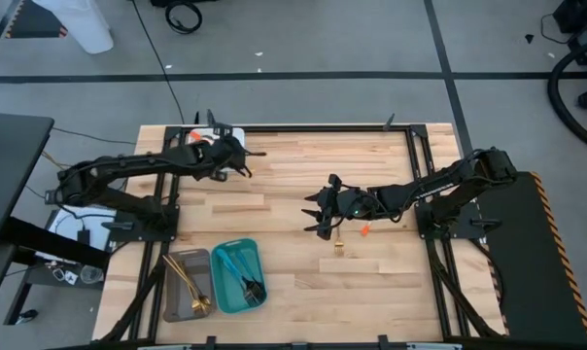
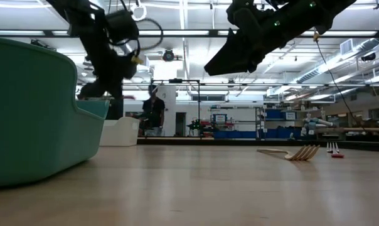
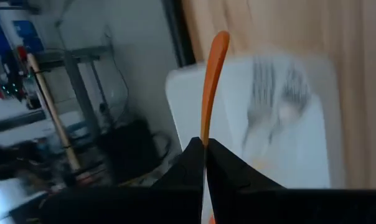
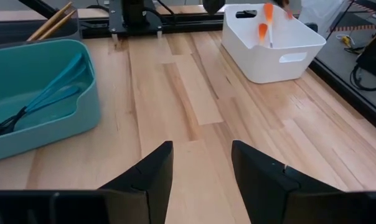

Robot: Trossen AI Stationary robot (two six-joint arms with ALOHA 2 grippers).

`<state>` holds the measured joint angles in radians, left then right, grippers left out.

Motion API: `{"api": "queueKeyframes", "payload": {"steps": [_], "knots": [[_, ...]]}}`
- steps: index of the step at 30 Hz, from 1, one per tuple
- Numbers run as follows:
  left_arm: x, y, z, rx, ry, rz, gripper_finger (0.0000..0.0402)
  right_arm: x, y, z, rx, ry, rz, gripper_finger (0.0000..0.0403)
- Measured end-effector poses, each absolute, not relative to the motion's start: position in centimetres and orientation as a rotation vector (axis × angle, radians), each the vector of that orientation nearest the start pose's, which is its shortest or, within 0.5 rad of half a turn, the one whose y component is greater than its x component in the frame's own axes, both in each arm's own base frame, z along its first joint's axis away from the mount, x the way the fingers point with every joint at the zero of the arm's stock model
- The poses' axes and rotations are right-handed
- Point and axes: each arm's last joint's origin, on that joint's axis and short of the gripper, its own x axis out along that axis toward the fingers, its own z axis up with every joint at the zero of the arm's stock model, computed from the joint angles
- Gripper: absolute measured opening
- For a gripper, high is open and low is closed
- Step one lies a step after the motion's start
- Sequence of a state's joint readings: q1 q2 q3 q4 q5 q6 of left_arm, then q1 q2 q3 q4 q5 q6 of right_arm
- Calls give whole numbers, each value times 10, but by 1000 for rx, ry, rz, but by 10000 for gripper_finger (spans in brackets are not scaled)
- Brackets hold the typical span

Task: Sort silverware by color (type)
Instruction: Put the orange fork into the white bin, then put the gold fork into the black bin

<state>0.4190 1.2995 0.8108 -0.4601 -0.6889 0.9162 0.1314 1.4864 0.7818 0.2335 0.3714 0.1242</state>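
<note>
Two claws: left claw (image 3: 205, 163) pinching orange utensil (image 3: 213, 81) above white tray (image 4: 272, 59), right claw (image 4: 200, 168) spread.

An orange utensil (image 3: 213, 81) is held above the white tray (image 4: 272, 59). A gold fork (image 2: 299, 152) and a small orange piece (image 1: 365, 230) lie on the table (image 1: 371, 282). Teal utensils (image 4: 48, 99) lie in the teal tray (image 4: 51, 134), gold ones (image 1: 189, 284) in the grey tray (image 1: 173, 309).
</note>
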Motion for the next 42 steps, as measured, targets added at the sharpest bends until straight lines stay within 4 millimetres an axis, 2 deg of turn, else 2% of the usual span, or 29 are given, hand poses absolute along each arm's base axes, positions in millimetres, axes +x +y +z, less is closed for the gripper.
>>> {"api": "queueKeyframes", "payload": {"steps": [3,12,18,25,35,42], "knots": [[218,122,211,943,1515,462,12,306,30,210,1,452,-264,174],[220,138,185,1017,1701,302,12,306,30,210,1,453,-259,174],[224,145,166,1039,1770,219,13,306,30,210,-1,453,-259,174],[230,151,148,979,1781,251,23,306,30,210,-2,453,-259,174],[231,151,147,971,1770,257,117,306,30,210,0,453,-259,174],[232,146,157,988,1728,274,128,306,30,210,6,453,-258,174]]}}
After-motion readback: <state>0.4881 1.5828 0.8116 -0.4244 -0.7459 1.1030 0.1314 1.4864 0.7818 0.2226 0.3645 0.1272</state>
